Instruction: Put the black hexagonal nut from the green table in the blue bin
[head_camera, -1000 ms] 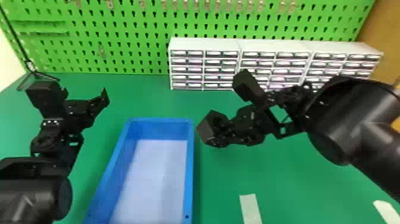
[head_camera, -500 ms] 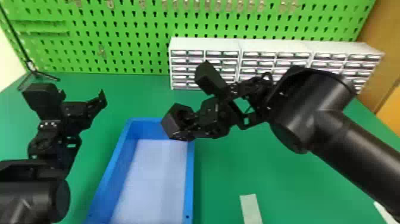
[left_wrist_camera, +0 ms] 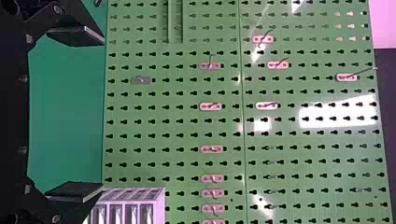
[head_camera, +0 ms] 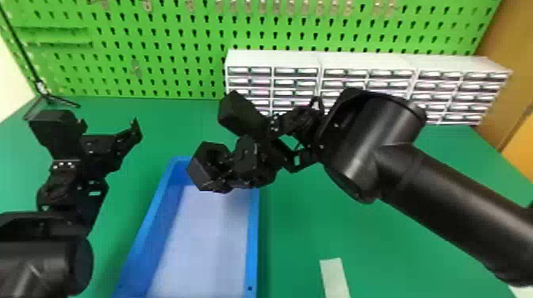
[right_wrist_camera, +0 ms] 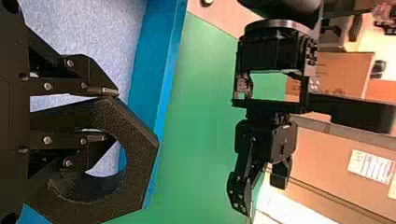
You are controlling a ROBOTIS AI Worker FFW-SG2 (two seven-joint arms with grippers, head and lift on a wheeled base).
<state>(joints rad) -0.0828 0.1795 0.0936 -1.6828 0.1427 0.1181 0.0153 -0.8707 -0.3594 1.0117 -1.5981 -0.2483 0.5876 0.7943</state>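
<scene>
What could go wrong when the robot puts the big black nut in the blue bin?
The right gripper pinches the nut by just one side, so it might twist or slip. The nut is near the blue bin's edge, so it could bump that or perhaps drop onto the green table.

Nut (right_wrist_camera: 144,135): black, finely speckled. Bin (head_camera: 252,245): blue; floor pale lavender-grey, with a fine fleck in the right wrist view. Counter (head_camera: 301,222): plain deep green. Strip (head_camera: 335,277): off-white, plain. Pegboard (head_camera: 178,47): bright green, patterned with rows of dark keyhole slots. Drawers (head_camera: 273,57): white casing, gridded fronts with grey and pale bands. Left claw (head_camera: 109,127): black. Right claw (head_camera: 230,168): black, dotted with silvery pins. Panel (head_camera: 503,43): orange-brown.
</scene>
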